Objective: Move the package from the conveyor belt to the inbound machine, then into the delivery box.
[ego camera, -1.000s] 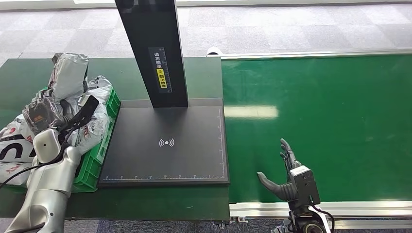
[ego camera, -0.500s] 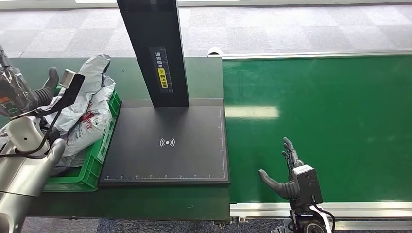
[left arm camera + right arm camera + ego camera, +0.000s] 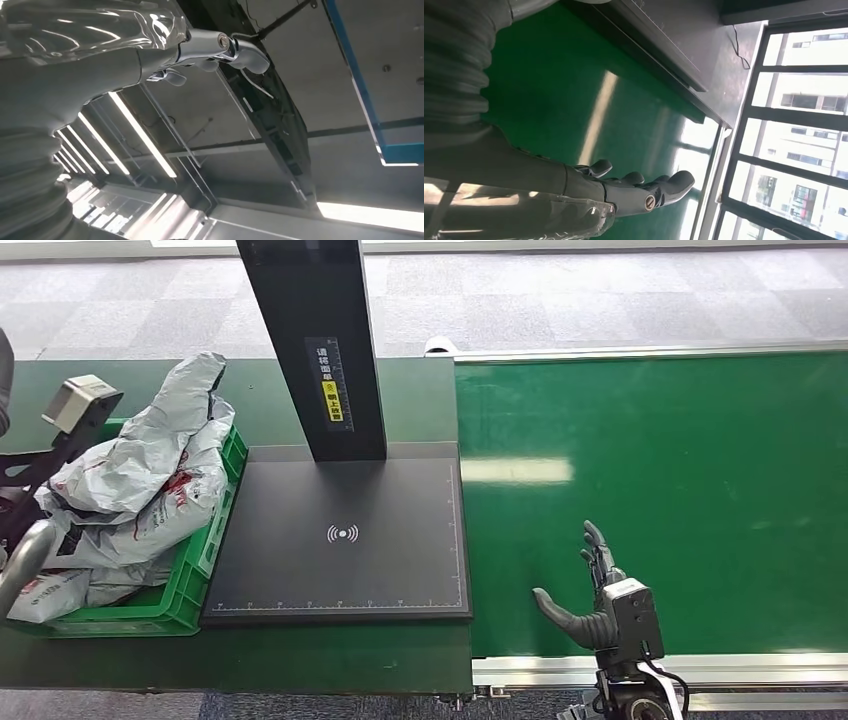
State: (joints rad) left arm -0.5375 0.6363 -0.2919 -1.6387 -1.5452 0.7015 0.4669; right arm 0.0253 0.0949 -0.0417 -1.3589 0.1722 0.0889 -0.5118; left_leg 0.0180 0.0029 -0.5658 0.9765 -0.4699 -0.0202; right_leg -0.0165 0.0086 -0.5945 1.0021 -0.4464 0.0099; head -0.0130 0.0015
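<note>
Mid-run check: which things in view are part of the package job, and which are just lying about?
Job:
conveyor belt, bare of packages here
inbound machine
delivery box, green, heaped with packages
right hand, open over the belt

Lying about:
dark green table
carpet floor

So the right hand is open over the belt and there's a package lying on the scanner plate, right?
Not quite. The head view shows the scanner plate bare; the packages lie in the green crate. The right hand is indeed open over the belt.
</note>
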